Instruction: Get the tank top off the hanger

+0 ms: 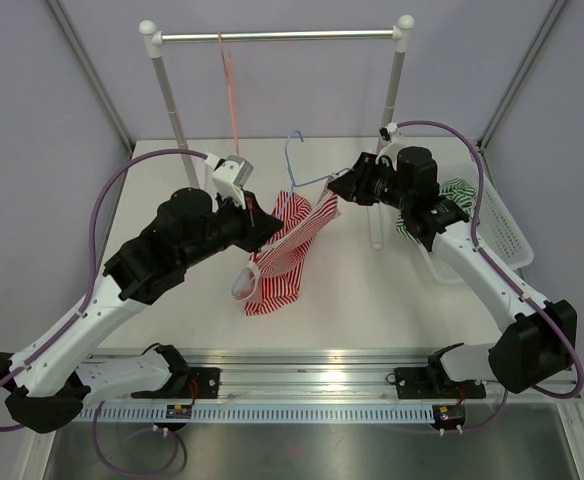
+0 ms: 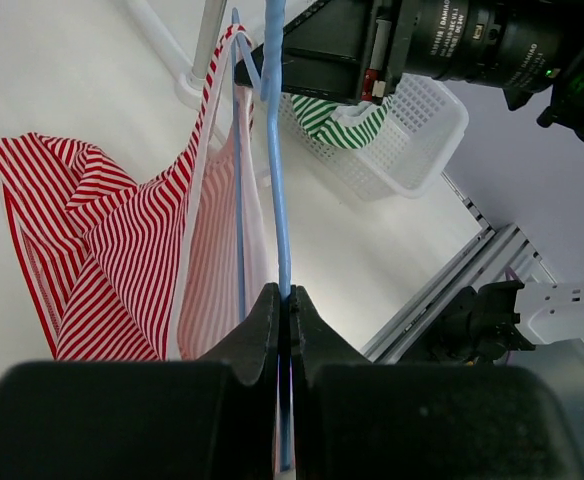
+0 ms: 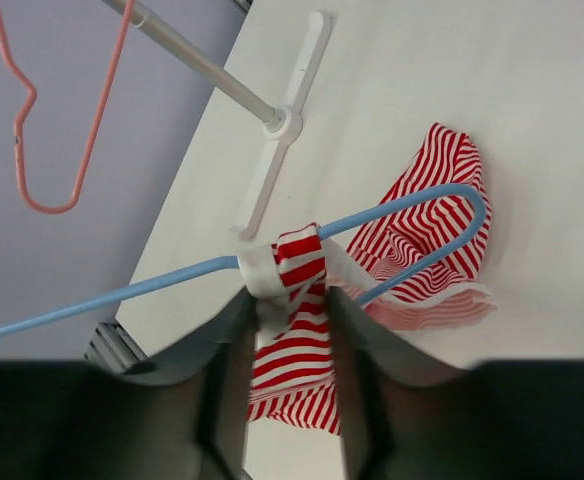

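Note:
The red-and-white striped tank top (image 1: 284, 255) hangs on a blue wire hanger (image 1: 294, 160) held above the table between both arms. My left gripper (image 1: 270, 230) is shut on the hanger's blue wire (image 2: 277, 180), with the jaws (image 2: 285, 296) pinched tight on it. My right gripper (image 1: 338, 188) is closing on the top's shoulder strap (image 3: 294, 262), which wraps over the hanger arm (image 3: 122, 293). The strap fabric fills the gap between the right gripper's jaws (image 3: 290, 305). The rest of the top (image 2: 112, 250) droops down to the table.
A clothes rack (image 1: 277, 36) stands at the back with a pink hanger (image 1: 230, 90) on its rail. The rack's foot (image 3: 284, 115) rests on the table. A white basket (image 1: 497, 225) holding a green striped garment (image 2: 337, 118) sits at the right.

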Motion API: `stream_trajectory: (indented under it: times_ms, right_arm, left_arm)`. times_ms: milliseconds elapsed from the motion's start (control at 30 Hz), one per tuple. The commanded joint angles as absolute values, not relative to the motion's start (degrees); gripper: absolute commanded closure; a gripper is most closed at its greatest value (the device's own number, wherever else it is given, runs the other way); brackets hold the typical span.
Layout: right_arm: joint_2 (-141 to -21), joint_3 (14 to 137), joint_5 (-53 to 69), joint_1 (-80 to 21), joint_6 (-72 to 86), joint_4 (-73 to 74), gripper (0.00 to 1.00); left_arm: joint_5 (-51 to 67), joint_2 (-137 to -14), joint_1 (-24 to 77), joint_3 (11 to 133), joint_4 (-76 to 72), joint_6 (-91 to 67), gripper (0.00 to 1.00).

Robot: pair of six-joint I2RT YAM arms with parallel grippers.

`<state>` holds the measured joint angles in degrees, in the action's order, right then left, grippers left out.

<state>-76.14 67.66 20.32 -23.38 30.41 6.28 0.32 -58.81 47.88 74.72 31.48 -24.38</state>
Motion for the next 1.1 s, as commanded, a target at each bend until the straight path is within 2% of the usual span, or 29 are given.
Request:
stream_trajectory:
  times_ms: [0,67,133,167,467,700,900,1067]
  right_arm:
    - [-76.7,70.0,17.3,-23.9,27.2,5.5,0.65]
    - [-76.6,69.9,17.2,-23.9,26.6,5.9,0.76]
    - [-76.1,69.5,16.2,-24.0,25.8,6.2,0.98]
    - [-75.9,69.5,15.6,-24.0,25.4,6.7,1.00]
    - [-78.7,75.1,-1.1,-22.2,17.7,16.4,1.00]
    - [-84.4,80.1,-0.2,-19.0,18.1,19.2,1.00]
    - [-83.2,78.9,10.6,-18.9,19.7,18.3,1.00]
    - [-75.1,73.0,28.0,-18.9,23.6,12.9,1.00]
  left_arm:
    - [2.5,-56.1,48.2,74.6,26.5,-25.2,1.00]
    - [1.3,-56.0,48.3,75.1,27.9,-24.6,1.00]
    - [0.3,-55.8,48.2,75.5,29.3,-23.9,1.00]
    - [0.2,-55.7,48.2,75.6,29.8,-23.7,1.00]
    - [3.4,-51.8,48.2,75.5,34.9,-20.5,1.00]
    - [9.8,-48.9,48.2,73.6,29.9,-20.1,1.00]
    - [9.9,-50.1,48.2,74.1,24.8,-20.6,1.00]
    - [5.6,-51.7,48.3,73.6,12.7,-20.1,1.00]
